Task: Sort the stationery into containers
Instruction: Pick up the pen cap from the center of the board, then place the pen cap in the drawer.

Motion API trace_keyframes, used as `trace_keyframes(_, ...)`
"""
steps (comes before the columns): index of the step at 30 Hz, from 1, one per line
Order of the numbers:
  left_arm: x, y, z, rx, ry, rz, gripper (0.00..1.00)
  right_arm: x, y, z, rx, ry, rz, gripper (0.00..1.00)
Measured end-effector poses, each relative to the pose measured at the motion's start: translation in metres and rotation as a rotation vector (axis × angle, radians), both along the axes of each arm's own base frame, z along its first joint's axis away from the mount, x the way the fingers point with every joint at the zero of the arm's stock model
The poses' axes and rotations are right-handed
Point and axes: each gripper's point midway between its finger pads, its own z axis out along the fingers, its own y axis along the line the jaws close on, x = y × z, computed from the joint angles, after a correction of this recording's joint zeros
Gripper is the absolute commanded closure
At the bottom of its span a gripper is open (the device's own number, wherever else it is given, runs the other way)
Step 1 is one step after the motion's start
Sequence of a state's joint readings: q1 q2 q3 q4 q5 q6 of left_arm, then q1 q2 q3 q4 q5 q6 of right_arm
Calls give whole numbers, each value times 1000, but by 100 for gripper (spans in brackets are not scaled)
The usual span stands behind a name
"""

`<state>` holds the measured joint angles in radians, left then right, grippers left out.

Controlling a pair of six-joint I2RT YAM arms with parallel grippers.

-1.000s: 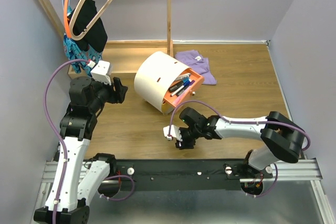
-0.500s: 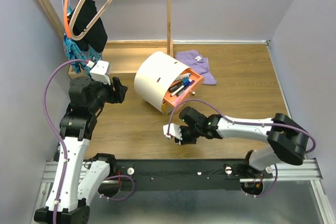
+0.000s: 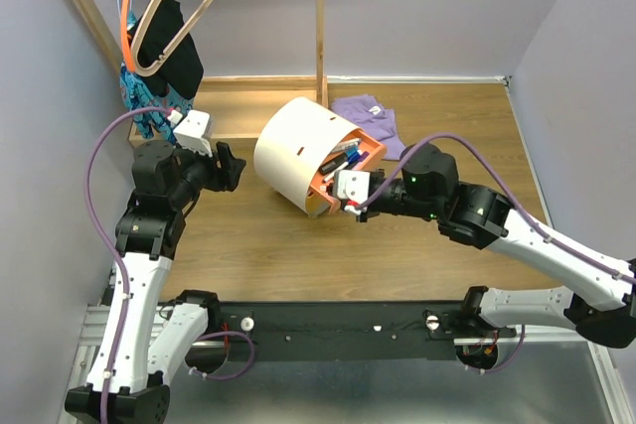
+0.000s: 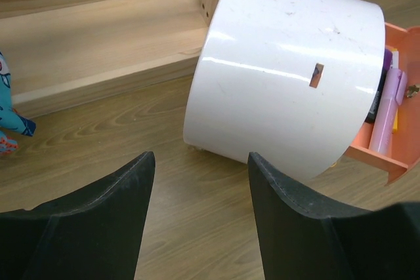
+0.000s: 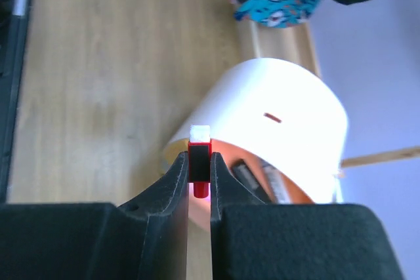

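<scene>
my right gripper (image 5: 199, 164) has risen from the wooden table (image 3: 248, 245) to the orange drawer (image 3: 374, 152), pinching a red-white piece (image 5: 199, 138); left gripper (image 4: 197, 181) gapes; lilac walls (image 3: 447, 7).

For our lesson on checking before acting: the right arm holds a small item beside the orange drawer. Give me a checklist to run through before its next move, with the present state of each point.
1. Grip on the small red and black item: ok, the right gripper is shut on it.
2. Orange drawer open: ok, it stands pulled out of the cream drum.
3. Item over the drawer: cannot tell; the top view puts the gripper at the drawer's near edge.
4. Room in the drawer: cannot tell; markers already lie in it.
5. Left gripper out of the way: ok, it is open, on the drum's far side from the drawer.
</scene>
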<state>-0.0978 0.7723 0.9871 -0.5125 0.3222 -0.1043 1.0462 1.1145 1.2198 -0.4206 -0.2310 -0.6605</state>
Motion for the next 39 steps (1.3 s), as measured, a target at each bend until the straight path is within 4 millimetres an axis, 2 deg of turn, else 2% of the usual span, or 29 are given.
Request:
trace_keyframes(1,1,0,1,-3,-5,0,32,6,-1,6,1,-24,-21,92)
trace_keyframes(3,3,-2,5,-18,-17,0,32,15,-2,4,-25,-61,-53,92)
trace_keyframes(6,5,-3,11,-37,-35,0,33,29,-4,-13,-108,-128,-78,92)
trace_keyframes(11,7,-3,16,-62,-46,5,33,40,-18,-41,-242,-222,-77,91)
trace_keyframes(17,7,0,18,-83,-47,22,33,59,-29,-42,-291,-281,-118,91)
trace_keyframes(21,5,2,17,-94,-49,30,33,70,-28,-45,-314,-306,-136,91)
trace_keyframes(26,2,3,17,-114,-46,35,33,85,-27,-55,-345,-310,-161,80)
trace_keyframes(27,2,3,17,-118,-47,35,33,87,-27,-56,-349,-309,-166,75)
trace_keyframes(28,1,3,17,-120,-46,35,33,90,-26,-56,-350,-311,-173,60)
trace_keyframes(29,1,4,17,-122,-46,36,32,94,-26,-56,-352,-310,-188,54)
trace_keyframes(31,0,4,17,-126,-47,37,32,96,-27,-53,-348,-314,-204,44)
trace_keyframes(32,-1,3,17,-128,-47,36,32,98,-27,-50,-339,-313,-217,43)
trace_keyframes(36,-2,-1,13,-134,-42,11,32,102,-30,-34,-294,-292,-282,47)
trace_keyframes(37,-2,-2,11,-136,-37,0,33,102,-32,-28,-278,-282,-302,59)
trace_keyframes(39,2,-5,7,-136,-21,-15,33,100,-39,-21,-256,-264,-336,75)
